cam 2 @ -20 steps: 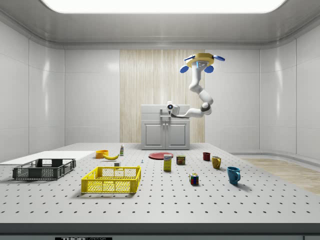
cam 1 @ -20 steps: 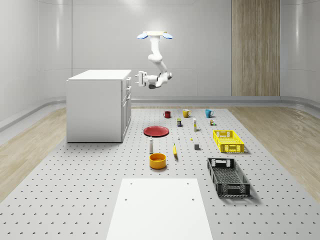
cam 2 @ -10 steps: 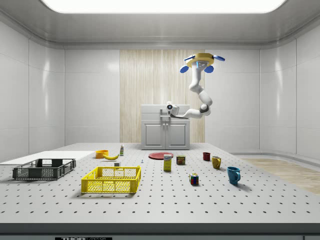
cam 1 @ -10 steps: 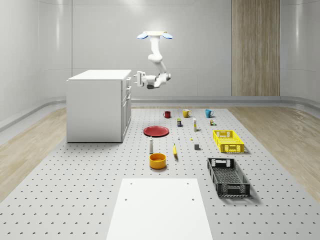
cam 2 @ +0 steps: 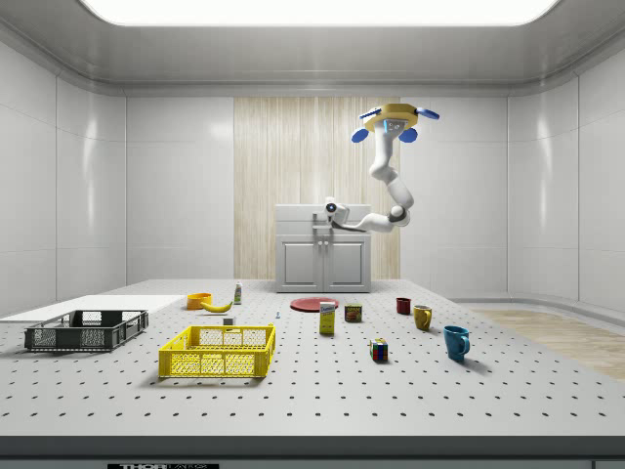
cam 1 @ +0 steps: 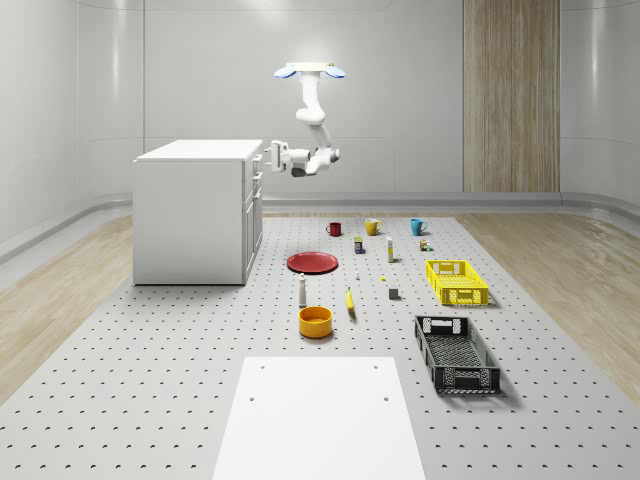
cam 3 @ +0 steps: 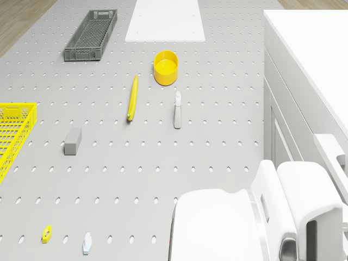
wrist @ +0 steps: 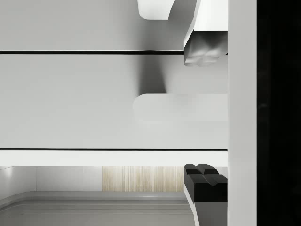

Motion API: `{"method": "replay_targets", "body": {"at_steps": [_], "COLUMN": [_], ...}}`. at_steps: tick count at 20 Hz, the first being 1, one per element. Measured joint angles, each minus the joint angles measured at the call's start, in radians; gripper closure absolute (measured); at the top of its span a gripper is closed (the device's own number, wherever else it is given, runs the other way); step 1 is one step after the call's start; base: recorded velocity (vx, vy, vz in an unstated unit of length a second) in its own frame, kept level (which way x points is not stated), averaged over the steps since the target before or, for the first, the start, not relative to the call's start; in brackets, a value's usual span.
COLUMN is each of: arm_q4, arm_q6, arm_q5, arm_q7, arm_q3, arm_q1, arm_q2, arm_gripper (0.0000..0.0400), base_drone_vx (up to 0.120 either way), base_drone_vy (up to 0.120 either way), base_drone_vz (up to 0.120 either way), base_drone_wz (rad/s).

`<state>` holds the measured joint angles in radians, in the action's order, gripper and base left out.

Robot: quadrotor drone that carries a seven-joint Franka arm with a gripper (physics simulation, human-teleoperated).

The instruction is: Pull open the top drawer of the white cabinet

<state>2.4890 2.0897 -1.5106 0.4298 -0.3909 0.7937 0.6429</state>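
The white cabinet (cam 1: pixel 192 212) stands on the pegboard table at the whole-scene view's left, its drawer fronts facing right. The drone (cam 1: pixel 310 70) hovers high in front of it, to its right, with the arm bent down toward the top drawer (cam 1: pixel 256 161). My gripper (cam 1: pixel 269 157) is level with that drawer, right at its front. In the wrist view the gripper (wrist: pixel 205 115) is open, and the drawer's white handle (wrist: pixel 176 107) lies between the two fingertips (wrist: pixel 204 52). The side view has the gripper (cam 2: pixel 326 211) before the cabinet (cam 2: pixel 323 262) near its top edge.
On the table to the cabinet's right lie a red plate (cam 1: pixel 312 262), a yellow bowl (cam 1: pixel 315 321), a banana (cam 1: pixel 350 301), a small bottle (cam 1: pixel 302 291), three mugs (cam 1: pixel 372 227), a yellow crate (cam 1: pixel 457 282) and a black crate (cam 1: pixel 456 353). A white board (cam 1: pixel 318 415) lies at the front.
The gripper has moved a little toward the cabinet's front and slightly up, closing in on the top drawer. The drone has kept its place.
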Motion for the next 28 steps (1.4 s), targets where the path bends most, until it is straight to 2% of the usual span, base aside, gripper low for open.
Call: {"method": "replay_targets", "body": {"at_steps": [15, 28], "arm_q4": [-0.016, -0.038], "arm_q6": [-0.037, -0.036], "arm_q5": [-0.023, -0.078], "arm_q7": [0.015, 0.008], "arm_q3": [0.061, 0.133], "arm_q1": [-0.074, -0.112], "arm_q2": [-0.017, -0.054], "arm_gripper": [0.0095, 0.0095], "base_drone_vx": [0.000, 0.000], "base_drone_vy": [0.000, 0.000], "base_drone_vz": [0.000, 0.000], "base_drone_wz": [0.000, 0.000]}}
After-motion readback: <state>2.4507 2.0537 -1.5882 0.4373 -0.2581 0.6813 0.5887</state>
